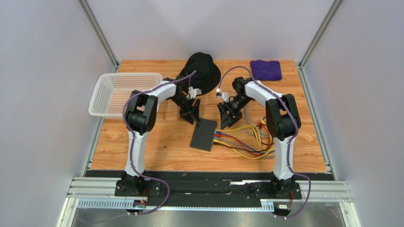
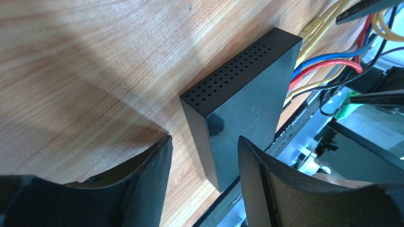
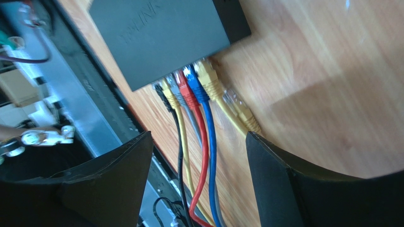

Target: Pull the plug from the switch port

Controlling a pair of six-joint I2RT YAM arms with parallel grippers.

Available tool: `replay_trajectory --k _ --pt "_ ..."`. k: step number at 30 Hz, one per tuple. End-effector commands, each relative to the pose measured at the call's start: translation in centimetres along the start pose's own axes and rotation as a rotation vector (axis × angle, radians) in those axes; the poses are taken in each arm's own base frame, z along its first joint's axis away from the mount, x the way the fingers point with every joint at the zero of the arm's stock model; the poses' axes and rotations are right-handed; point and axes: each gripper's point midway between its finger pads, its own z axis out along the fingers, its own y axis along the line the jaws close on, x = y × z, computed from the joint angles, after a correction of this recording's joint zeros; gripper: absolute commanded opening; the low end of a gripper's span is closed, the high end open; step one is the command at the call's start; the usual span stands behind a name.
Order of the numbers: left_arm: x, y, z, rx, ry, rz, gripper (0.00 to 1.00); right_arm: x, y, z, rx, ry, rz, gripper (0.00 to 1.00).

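Observation:
The switch [image 1: 204, 135] is a flat black box lying on the wooden table between the two arms. Several plugs sit in a row along its edge: yellow [image 3: 208, 80], blue [image 3: 195, 89], red [image 3: 185, 92], then grey, yellow and black. One more yellow plug [image 3: 239, 111] lies on the wood just beside them, its clear tip short of the box. My right gripper [image 3: 199, 137] hangs open above the cables, holding nothing. My left gripper [image 2: 204, 156] is open too, hovering over the switch's [image 2: 242, 99] vented far end without touching it.
The coloured cables [image 1: 249, 142] loop across the table to the right of the switch. A black bucket hat [image 1: 201, 71] and a purple cloth [image 1: 266, 69] lie at the back. A white basket [image 1: 121, 93] stands at the left edge.

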Motion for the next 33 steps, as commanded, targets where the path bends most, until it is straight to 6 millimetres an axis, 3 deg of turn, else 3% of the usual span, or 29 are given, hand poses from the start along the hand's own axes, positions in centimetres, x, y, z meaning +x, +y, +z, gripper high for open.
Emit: replay_trajectory --k 1,4,6,7,12,13,16,17,22,29,33 --pt "1.0 1.8 1.0 -0.073 0.021 -0.061 0.63 -1.4 -0.1 -3.8 0.241 -0.132 -0.069 0.76" --pt "1.3 2.5 1.8 -0.088 0.040 -0.101 0.63 -3.9 -0.4 -4.5 0.249 -0.250 -0.100 0.79" --pt "1.5 2.7 2.0 -0.096 0.051 -0.116 0.63 -4.5 -1.1 -2.8 0.190 -0.219 -0.051 0.79" --pt "1.8 3.4 2.0 -0.139 0.054 -0.139 0.63 -5.8 -1.0 -2.9 0.178 -0.239 -0.008 0.78" --pt "3.8 5.7 0.3 -0.258 0.049 -0.214 0.63 -6.3 0.7 0.7 0.055 -0.181 -0.065 0.77" --pt "4.5 6.1 0.2 -0.254 0.051 -0.245 0.63 -6.4 0.9 1.0 0.046 -0.175 -0.065 0.77" --pt "4.3 7.0 -1.3 -0.269 0.017 -0.248 0.63 -6.9 1.4 1.5 0.020 -0.188 -0.060 0.76" --pt "4.1 6.9 -1.6 -0.261 0.009 -0.238 0.62 -6.9 1.5 1.6 0.017 -0.189 -0.056 0.76" --pt "1.0 1.6 -3.5 -0.058 -0.100 -0.079 0.61 -6.9 1.6 1.5 0.017 -0.195 -0.066 0.75" --pt "0.0 1.0 -4.1 -0.015 -0.148 -0.092 0.61 -4.5 2.8 3.9 -0.053 -0.128 -0.019 0.68" --pt "0.1 1.2 -3.8 -0.018 -0.151 -0.104 0.61 -5.6 3.8 5.3 -0.085 -0.121 -0.021 0.66"
